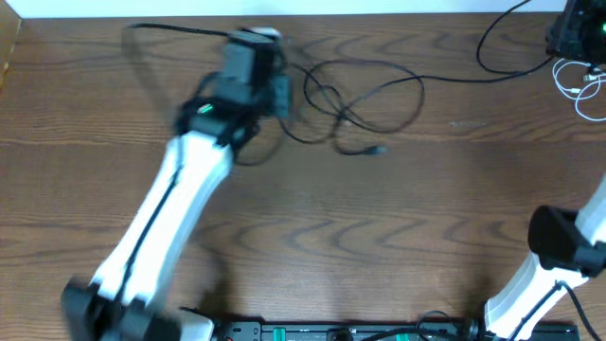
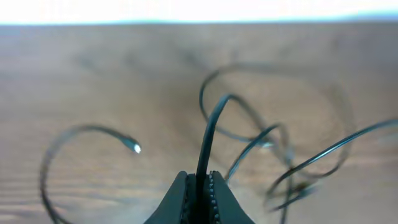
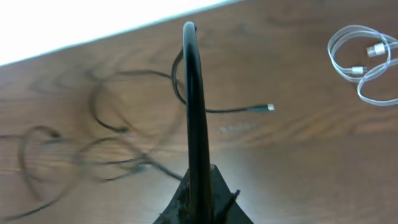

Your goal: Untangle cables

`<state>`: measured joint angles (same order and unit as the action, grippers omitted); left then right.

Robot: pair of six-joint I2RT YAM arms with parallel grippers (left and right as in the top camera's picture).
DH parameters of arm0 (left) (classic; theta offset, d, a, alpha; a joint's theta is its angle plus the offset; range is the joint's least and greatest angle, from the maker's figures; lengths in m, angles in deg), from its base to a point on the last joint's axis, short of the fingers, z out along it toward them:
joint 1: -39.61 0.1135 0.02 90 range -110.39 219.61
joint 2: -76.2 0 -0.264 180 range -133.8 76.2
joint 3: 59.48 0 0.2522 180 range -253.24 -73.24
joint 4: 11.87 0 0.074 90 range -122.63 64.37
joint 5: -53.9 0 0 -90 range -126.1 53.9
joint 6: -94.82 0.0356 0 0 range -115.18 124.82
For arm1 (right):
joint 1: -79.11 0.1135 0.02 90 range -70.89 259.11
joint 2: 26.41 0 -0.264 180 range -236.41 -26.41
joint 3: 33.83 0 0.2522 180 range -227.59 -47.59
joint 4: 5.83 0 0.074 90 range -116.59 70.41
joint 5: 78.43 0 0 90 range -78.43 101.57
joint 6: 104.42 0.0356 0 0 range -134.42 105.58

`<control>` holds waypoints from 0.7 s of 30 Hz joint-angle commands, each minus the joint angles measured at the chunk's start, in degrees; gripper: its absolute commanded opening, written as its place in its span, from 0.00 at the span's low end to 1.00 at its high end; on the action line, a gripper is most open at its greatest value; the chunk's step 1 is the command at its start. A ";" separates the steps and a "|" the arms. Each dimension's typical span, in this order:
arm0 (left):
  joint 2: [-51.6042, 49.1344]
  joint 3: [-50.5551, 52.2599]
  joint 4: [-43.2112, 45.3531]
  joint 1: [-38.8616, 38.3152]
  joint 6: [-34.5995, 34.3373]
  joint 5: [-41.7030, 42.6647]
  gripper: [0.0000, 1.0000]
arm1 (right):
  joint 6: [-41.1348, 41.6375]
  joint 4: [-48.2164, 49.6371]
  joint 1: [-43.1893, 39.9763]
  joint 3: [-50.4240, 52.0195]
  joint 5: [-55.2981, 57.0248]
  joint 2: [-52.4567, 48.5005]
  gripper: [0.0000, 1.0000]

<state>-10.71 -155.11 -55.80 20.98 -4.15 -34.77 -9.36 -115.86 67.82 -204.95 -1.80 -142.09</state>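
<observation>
Between the closed left fingers [image 2: 178, 202], the black cable [image 2: 207, 140], upright.

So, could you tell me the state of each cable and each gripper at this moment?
left gripper: shut on the black cable.
right gripper: shut on the black cable.
black cable: held by both grippers, its loops crossing one another on the table.
white cable: lying in loose loops on the table, apart from the black cable, not held.

The table [image 1: 379, 237] is matt grained wood; black cable [image 2: 208, 134] glossy, white cable [image 3: 357, 70] smooth.
</observation>
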 commanded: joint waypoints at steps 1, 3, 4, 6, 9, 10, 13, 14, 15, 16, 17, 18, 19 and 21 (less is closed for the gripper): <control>7.26 -0.79 1.18 2.12 0.35 -0.55 0.08 | 2.67 -0.44 -0.55 0.02 5.95 -4.79 0.01; 10.27 -0.79 2.93 3.26 0.37 -0.61 0.08 | 2.67 -0.57 -0.70 0.02 7.45 -7.17 0.01; 11.65 -0.79 4.15 3.93 0.37 -0.98 0.08 | 2.67 -0.66 -0.74 0.02 7.93 -8.35 0.01; 13.75 -0.79 6.71 5.38 0.37 -2.27 0.07 | 2.64 -0.90 -0.81 0.02 8.44 -10.97 0.01; 16.70 -0.79 11.17 8.41 0.35 -4.96 0.07 | 2.62 -1.03 -1.07 0.02 8.72 -15.21 0.01; 17.49 -0.79 12.46 9.42 0.35 -5.29 0.08 | 2.62 -1.01 -1.16 0.02 8.72 -16.74 0.01; 19.63 -0.79 15.13 12.17 0.11 -5.25 0.07 | 2.58 -0.92 -1.20 0.02 8.72 -20.55 0.01; 20.22 -0.79 15.63 12.74 0.11 -5.22 0.08 | 2.34 -0.81 -1.20 0.02 8.72 -21.90 0.01; 20.90 -0.79 16.04 13.20 0.11 -5.25 0.07 | 1.57 -0.74 -1.16 0.02 8.37 -22.93 0.01; 21.49 -0.79 16.31 13.42 0.11 -5.22 0.07 | 0.57 -0.70 -1.07 0.02 7.69 -23.87 0.01; 21.94 -0.79 16.46 13.49 0.11 -5.20 0.07 | -0.50 -0.66 -0.96 0.02 6.82 -24.46 0.02; 22.40 -0.79 16.63 13.49 0.11 -5.16 0.07 | -1.73 -0.57 -0.83 0.02 5.86 -24.90 0.05; 22.75 -0.79 16.76 13.46 0.09 -4.79 0.07 | -2.84 -0.35 -0.72 0.02 4.98 -24.98 0.13; 23.15 -0.79 16.83 13.46 0.07 -2.43 0.08 | -5.05 0.28 -0.44 -0.02 2.82 -24.90 0.37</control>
<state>11.38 -155.24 -39.52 34.20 -4.17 -38.95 -9.82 -115.97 67.03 -204.53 4.50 -167.64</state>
